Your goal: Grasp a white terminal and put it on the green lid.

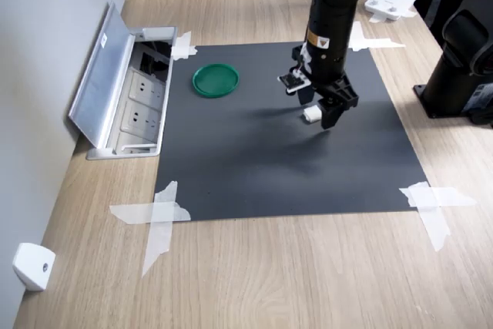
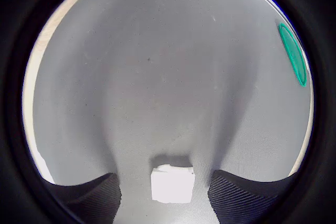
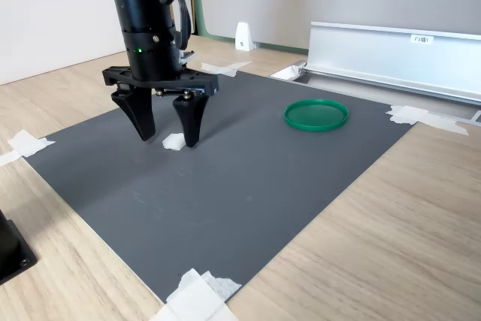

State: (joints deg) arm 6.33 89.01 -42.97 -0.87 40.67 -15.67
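Note:
The white terminal (image 1: 311,115) (image 3: 173,141) is a tiny white block lying on the black mat (image 1: 254,167). My gripper (image 1: 323,113) (image 3: 165,131) points straight down over it and is open, one finger on each side. In the wrist view the terminal (image 2: 172,183) sits in the gap between the two ribbed fingers (image 2: 89,199), touching neither. The green lid (image 1: 216,80) (image 3: 316,114) (image 2: 292,53) lies flat on the mat, well apart from the gripper, toward the first exterior view's left.
An open metal socket box (image 1: 131,105) is set in the table beside the mat, near the lid. White tape strips (image 1: 158,217) hold the mat's corners. A white wedge (image 1: 32,266) sits by the wall. A black stand (image 1: 462,75) is at the first exterior view's right.

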